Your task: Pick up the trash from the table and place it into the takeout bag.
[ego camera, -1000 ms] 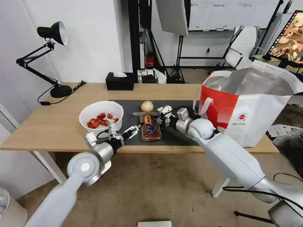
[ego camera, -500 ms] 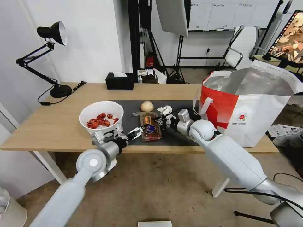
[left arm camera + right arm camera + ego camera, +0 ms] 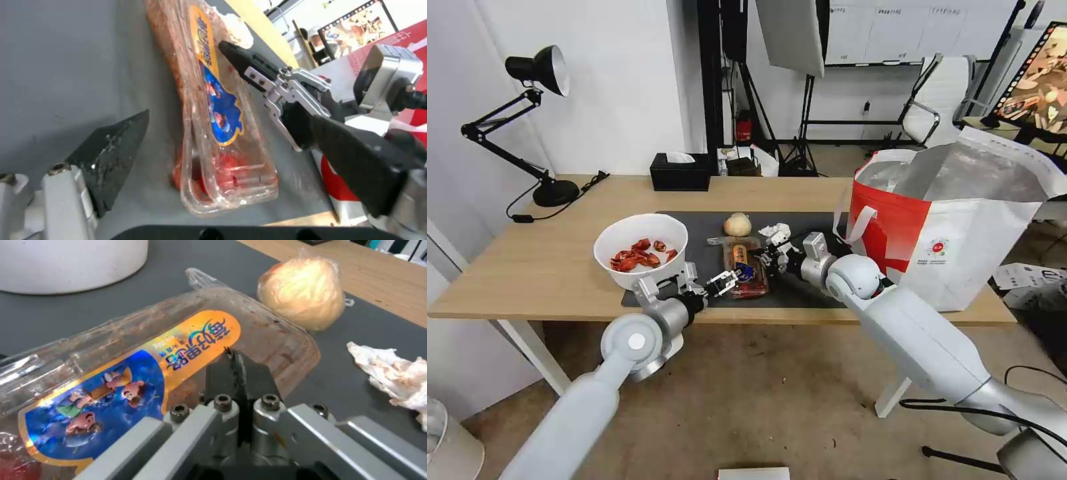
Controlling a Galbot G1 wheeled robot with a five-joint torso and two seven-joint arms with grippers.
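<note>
The clear plastic hinged tray [image 3: 746, 269] with a blue-and-orange label lies on the dark grey mat [image 3: 707, 233] of the light-wood worktop [image 3: 547, 260], between both arms. The right claw [image 3: 234, 357] (fingers pressed together, gripping nothing) rests its tips against the tray's side. The left claw [image 3: 725, 280] stands open at the tray's near end.

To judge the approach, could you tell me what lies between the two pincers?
The clear tray lies between the left pincer and right pincer, per the head view.
</note>
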